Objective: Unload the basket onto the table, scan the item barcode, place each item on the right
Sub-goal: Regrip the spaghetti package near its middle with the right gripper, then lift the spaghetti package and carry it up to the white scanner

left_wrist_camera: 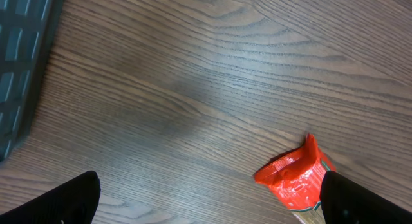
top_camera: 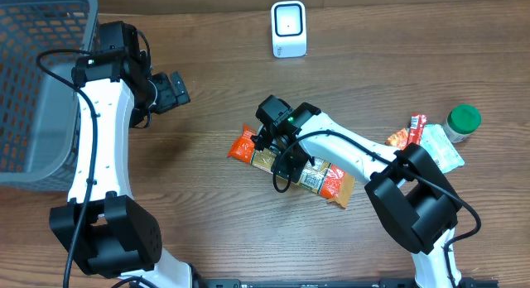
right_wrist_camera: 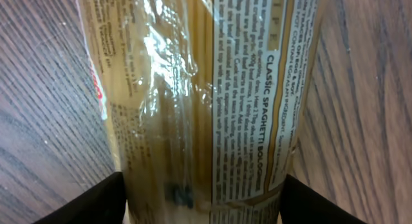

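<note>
A: Spaghetti packet (right_wrist_camera: 193,89)?
B: Clear plastic film, glossy, crinkled, streaked with glare; printed panel smooth, orange end wrinkled and shiny.
A: Table (left_wrist_camera: 193,69)?
B: Wood grain, matt, smooth.
A: Basket (top_camera: 33,81)?
B: Grey plastic mesh, dull.
A: Scanner (top_camera: 289,29)?
B: White plastic, smooth, slight sheen.

Left arm (top_camera: 101,122) stretches forward, jaws fully spread; right arm (top_camera: 348,147) reaches leftward, wrist low (jaws wide, grip unclear).

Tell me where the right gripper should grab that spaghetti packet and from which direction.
Grip the spaghetti packet across its narrow width near mid-length, coming straight down from above. It is long and lies flat on the table, so probably only its two long edges offer the right gripper opposing sides.
</note>
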